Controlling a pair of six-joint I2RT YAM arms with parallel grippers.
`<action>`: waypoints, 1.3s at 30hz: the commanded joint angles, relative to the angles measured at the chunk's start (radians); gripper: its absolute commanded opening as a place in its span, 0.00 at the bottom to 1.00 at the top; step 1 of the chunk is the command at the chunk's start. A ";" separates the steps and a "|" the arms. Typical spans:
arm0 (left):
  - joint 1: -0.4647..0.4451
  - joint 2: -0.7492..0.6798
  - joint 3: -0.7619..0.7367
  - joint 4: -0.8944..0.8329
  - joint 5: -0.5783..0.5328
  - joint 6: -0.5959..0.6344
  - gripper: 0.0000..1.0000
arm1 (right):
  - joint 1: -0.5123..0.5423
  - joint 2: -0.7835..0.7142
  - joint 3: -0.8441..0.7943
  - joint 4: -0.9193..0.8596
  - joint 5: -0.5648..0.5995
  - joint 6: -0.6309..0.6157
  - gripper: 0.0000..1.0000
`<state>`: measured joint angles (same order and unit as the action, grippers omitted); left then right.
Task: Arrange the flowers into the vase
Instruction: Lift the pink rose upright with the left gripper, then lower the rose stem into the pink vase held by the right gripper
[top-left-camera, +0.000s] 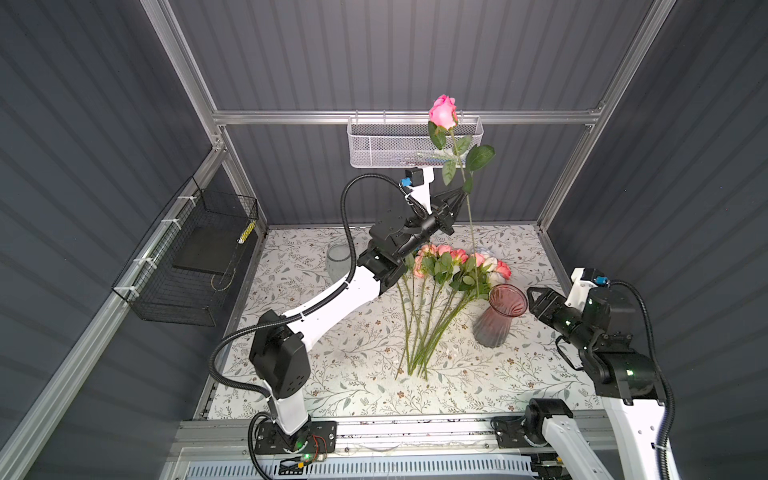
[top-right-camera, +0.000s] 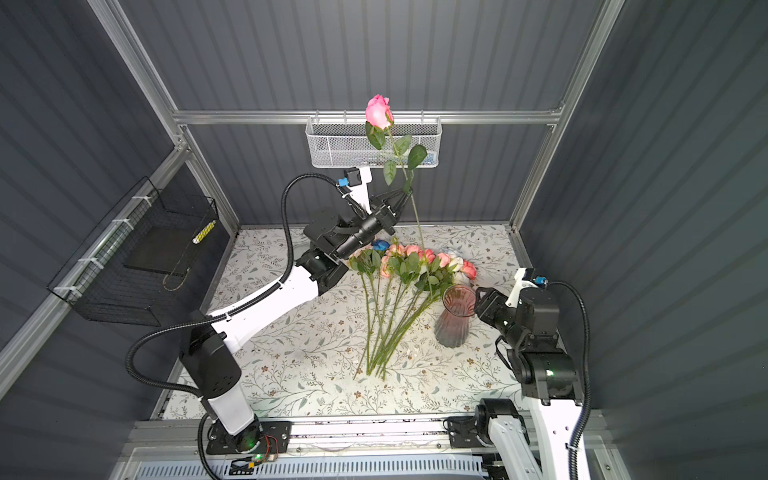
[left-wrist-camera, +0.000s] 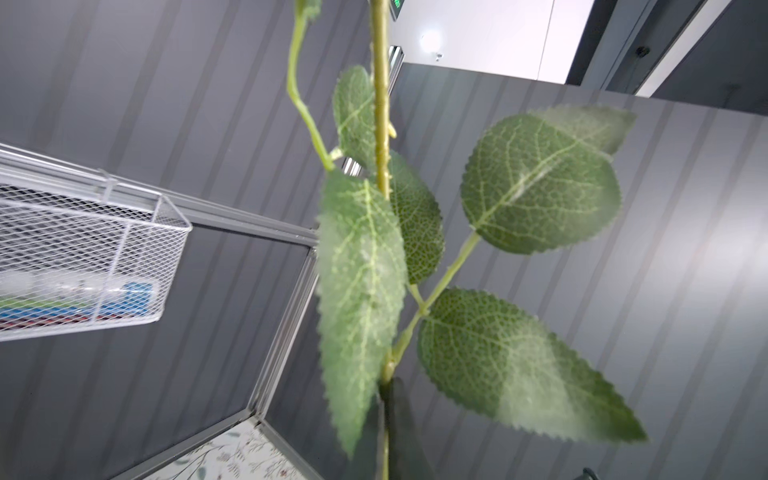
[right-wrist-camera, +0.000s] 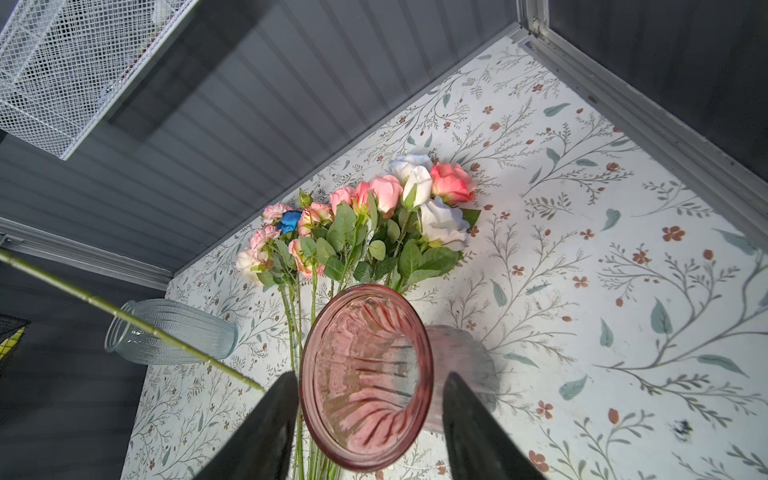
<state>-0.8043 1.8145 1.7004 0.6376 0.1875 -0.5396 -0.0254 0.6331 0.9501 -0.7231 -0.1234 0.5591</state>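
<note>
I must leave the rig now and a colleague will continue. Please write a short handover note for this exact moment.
Left gripper: shut on the stem of one pink rose, held high, head up. The stem's lower end is beside the mouth of the pink vase, not inside.
Right gripper: open at the vase rim, apparently holding nothing.
Other flowers: lying in a bundle on the table beside the vase.
Done: one rose lifted; the vase is empty.
Left: lower this rose in, then the rest.
</note>
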 joint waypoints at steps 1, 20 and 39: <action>-0.007 0.034 0.092 0.071 0.055 -0.064 0.00 | 0.001 -0.004 -0.001 -0.019 0.025 -0.015 0.58; -0.089 0.178 0.140 0.103 0.078 -0.028 0.00 | 0.001 0.006 -0.051 0.020 0.041 -0.014 0.59; -0.200 0.188 -0.101 -0.031 0.085 0.210 0.13 | 0.001 -0.001 -0.071 0.017 0.064 -0.014 0.63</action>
<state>-0.9966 2.0590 1.6356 0.6376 0.2707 -0.3958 -0.0254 0.6384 0.8875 -0.7101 -0.0738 0.5529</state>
